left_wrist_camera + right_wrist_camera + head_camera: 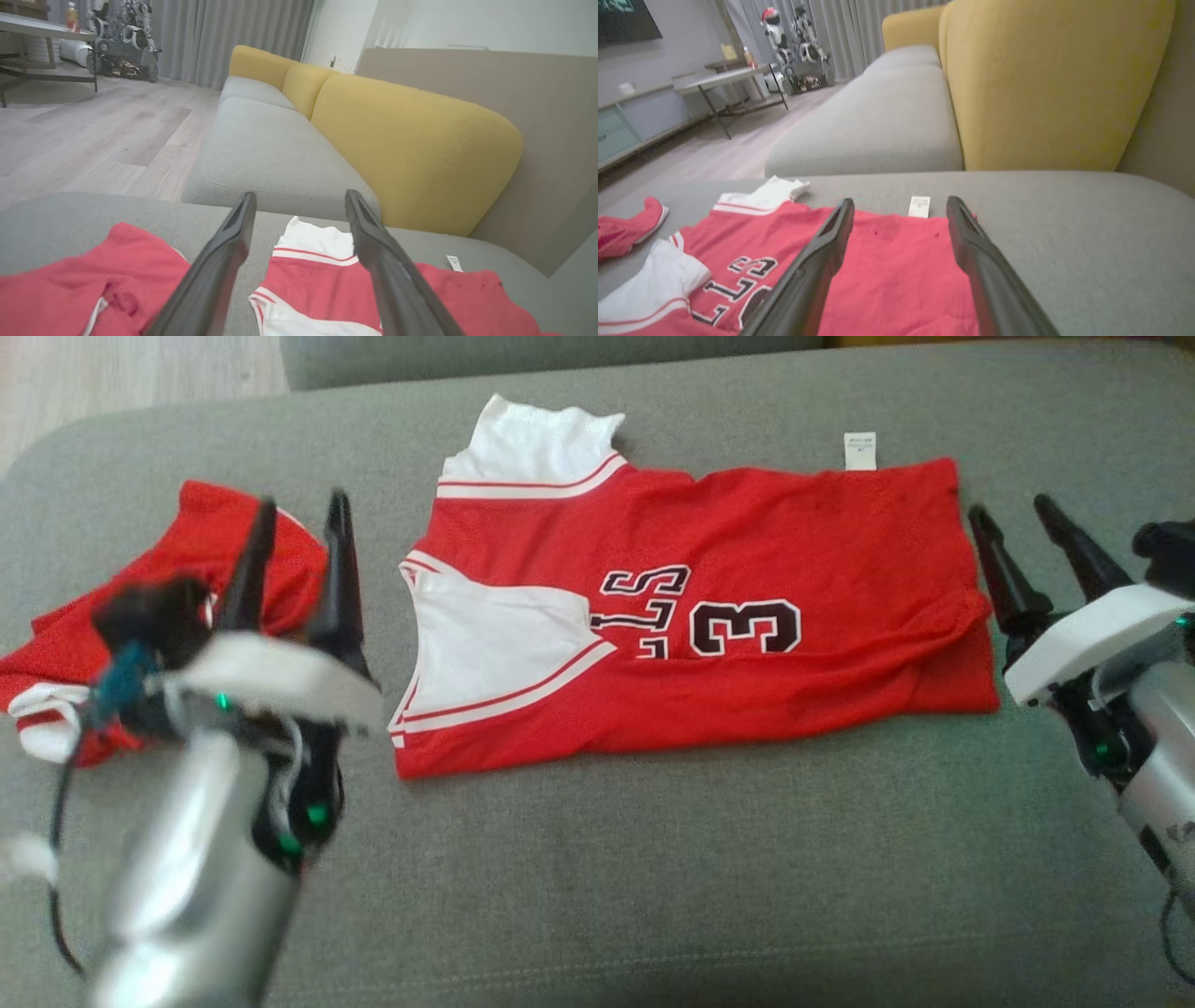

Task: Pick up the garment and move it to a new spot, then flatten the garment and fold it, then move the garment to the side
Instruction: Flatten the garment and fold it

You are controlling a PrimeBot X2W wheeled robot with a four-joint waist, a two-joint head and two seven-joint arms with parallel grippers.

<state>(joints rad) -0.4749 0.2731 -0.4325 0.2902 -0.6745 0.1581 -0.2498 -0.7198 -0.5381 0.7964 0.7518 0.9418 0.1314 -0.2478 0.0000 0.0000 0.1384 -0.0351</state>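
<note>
A grey sofa seat (653,877) stretched across the frame, with the folded red-and-white jersey (794,532) lying flat at its centre. A second red garment (205,537) sat crumpled at middle left. The left claw (302,502) overlapped that garment and the right claw (1008,506) stood just off the jersey's right edge, both spread wide and empty. A white tag (860,451) poked from the jersey's top edge.

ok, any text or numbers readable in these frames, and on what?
"3": large dark numeral with a white outline, on the red jersey.
"LLS": partial dark lettering beside the numeral on the same jersey. The rest is hidden in the fold, so this reading is uncertain.
White tag at the jersey's edge: print too small to read.
</note>
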